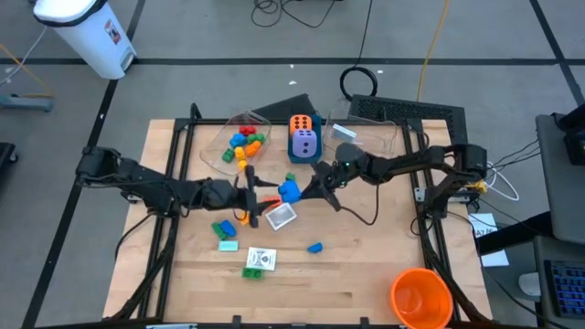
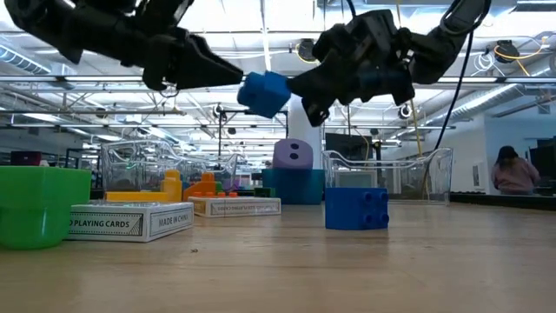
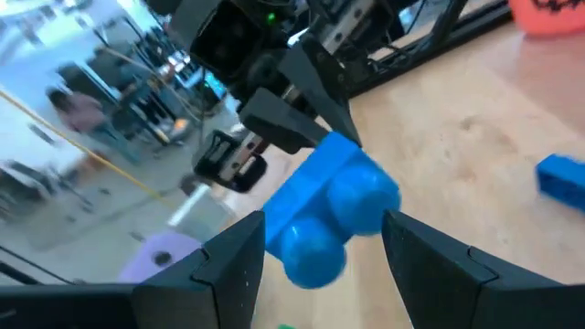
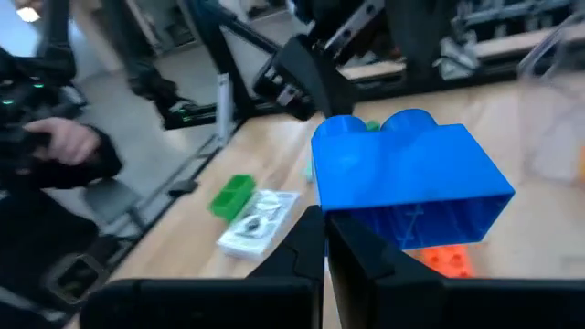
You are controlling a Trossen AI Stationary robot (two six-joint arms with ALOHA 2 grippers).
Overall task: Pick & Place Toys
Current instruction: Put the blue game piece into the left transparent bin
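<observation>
A blue brick [image 1: 289, 190] hangs in the air above the middle of the table, between my two grippers. My left gripper [image 1: 272, 192] comes from the left and is part open, not shut on it. My right gripper [image 1: 307, 186] comes from the right, fingers shut together at the brick's other end. An orange die [image 1: 302, 123] and a purple die [image 1: 304, 144] sit at the far middle. Another blue brick [image 1: 315, 247], green bricks [image 1: 222, 228] and white cards [image 1: 281, 216] lie on the table. My left gripper holds nothing, its fingers apart at the blue brick's studded end. The fingers lie about level, coming from the table's left. The brick is clear of the table, studs toward this gripper. My right gripper has its shut fingertips [image 4: 311, 239] at the lower rim [image 4: 366, 217] of the brick's hollow end, coming about level from the table's right. Whether a wall is pinched between them, the fingers hide. The brick is clear of the table.
A clear tub [image 1: 219, 146] with several coloured bricks stands at the far left, another clear tub [image 1: 370, 135] at the far right. A big orange cup [image 1: 420, 297] stands at the near right corner. A card box [image 1: 260, 260] lies near the front.
</observation>
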